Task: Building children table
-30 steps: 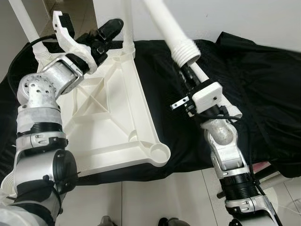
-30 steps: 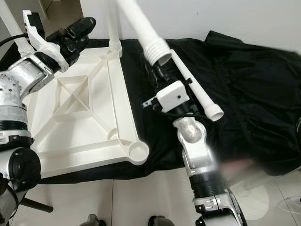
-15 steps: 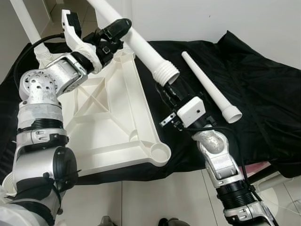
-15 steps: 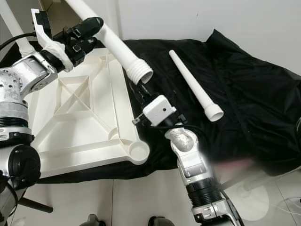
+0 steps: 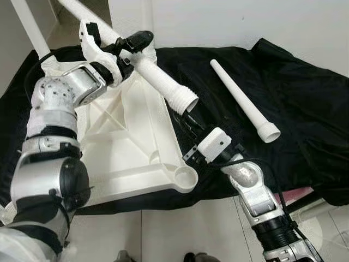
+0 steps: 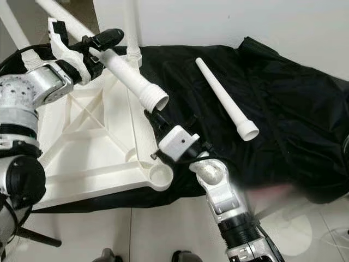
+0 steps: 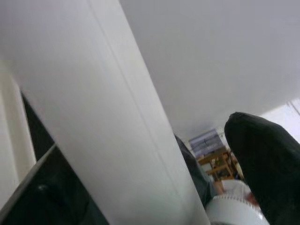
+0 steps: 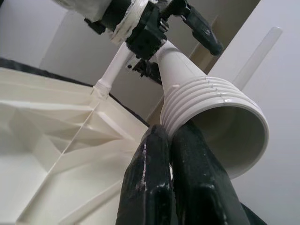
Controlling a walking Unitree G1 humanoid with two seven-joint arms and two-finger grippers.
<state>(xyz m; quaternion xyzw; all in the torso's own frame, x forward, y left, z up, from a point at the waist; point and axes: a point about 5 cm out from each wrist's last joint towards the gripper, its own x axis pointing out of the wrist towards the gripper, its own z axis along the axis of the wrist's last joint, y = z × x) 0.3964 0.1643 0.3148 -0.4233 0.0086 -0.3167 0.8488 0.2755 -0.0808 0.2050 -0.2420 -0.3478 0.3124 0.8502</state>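
The white tabletop lies upside down on the black cloth in the left half of the frame, ribbed underside up. Two legs already stand in its far corners — one at the upper left edge, another rising behind the left arm. So the job looks roughly half done.

A third leg is in hand, slanting from the upper left down toward the centre, its ribbed, threaded end hanging open above the tabletop's right rim. The left gripper is still open around the shaft; in the left wrist view the pale shaft runs close past one black finger. The right gripper sits just under the threaded end. In the right wrist view its fingers lie close together, one inside the flared mouth and one outside, so the jaws are narrow and hold the leg by its rim rather than wrap it.

The near-right corner socket at lower centre is empty; the near-left corner is hidden by the left arm. A fourth leg lies loose on the cloth at upper right, well apart from the tabletop.

Left to do, as I judge it — seat and screw in this leg, then fetch and fit the loose one.
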